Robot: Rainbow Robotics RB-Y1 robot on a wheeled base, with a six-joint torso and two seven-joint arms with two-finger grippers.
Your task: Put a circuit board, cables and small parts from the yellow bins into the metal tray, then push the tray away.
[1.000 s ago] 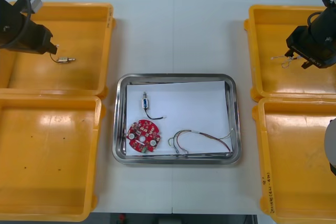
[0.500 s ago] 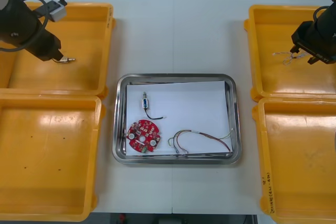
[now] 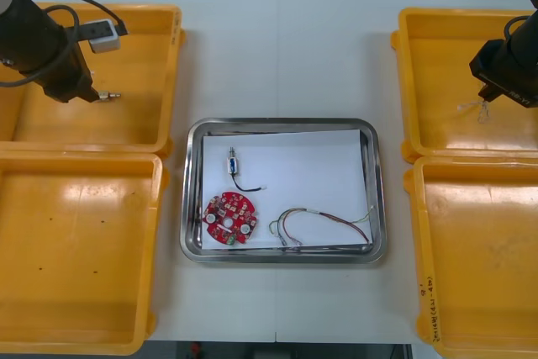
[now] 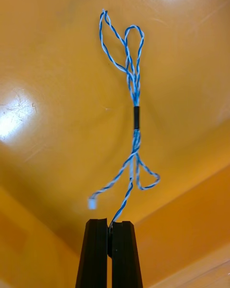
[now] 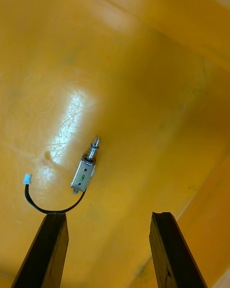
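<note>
In the right wrist view my right gripper [image 4: 111,230] is shut on the end of a twisted blue and white cable [image 4: 134,101], which trails away from the fingertips over the bin floor. In the front view that gripper [image 3: 494,95] is over the far right yellow bin [image 3: 437,65], with the cable [image 3: 481,109] at its tips. My left gripper [image 5: 108,221] stands open above a small metal part [image 5: 84,173] with a black cable, in the far left yellow bin [image 3: 160,73]. The front view has the left gripper [image 3: 82,92] right beside that part [image 3: 108,96].
The metal tray [image 3: 191,208] in the middle, white inside, holds a round red circuit board [image 3: 228,219], a small metal part with a black cable [image 3: 233,166] and a cable bundle [image 3: 319,223]. The near left bin [image 3: 84,250] and the near right bin [image 3: 479,258] flank it.
My right gripper has shut on the blue and white cable, and the cable has bunched up under it. My left arm has swung in over the small metal part.
</note>
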